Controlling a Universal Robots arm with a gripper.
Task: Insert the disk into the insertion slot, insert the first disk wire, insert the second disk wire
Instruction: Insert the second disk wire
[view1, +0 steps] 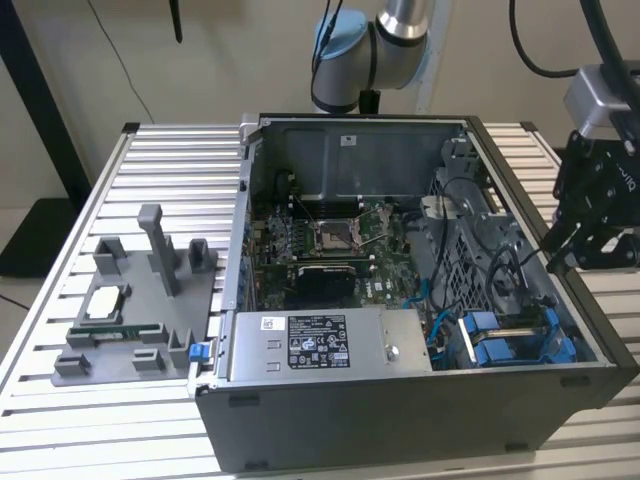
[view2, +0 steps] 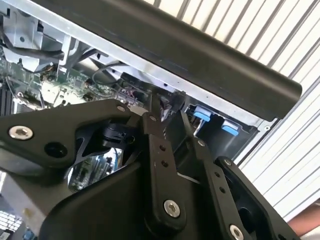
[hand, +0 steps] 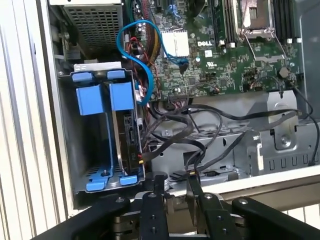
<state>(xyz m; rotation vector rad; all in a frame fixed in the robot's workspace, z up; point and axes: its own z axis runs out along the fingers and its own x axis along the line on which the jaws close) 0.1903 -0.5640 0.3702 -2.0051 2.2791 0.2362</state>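
We judge the disk (hand: 126, 135) already seated on edge in the slot (hand: 80, 150), blue frame showing. Black wires (hand: 175, 135) lie loose beside it, seemingly unplugged. Our gripper (hand: 175, 187) hovers just outside the case wall, jaws near together on nothing.

i see a gripper (hand: 172, 192) of matt black metal, shiny blue plastic on the disk (hand: 122, 95), and an insertion slot (hand: 75, 150) of dull grey metal.
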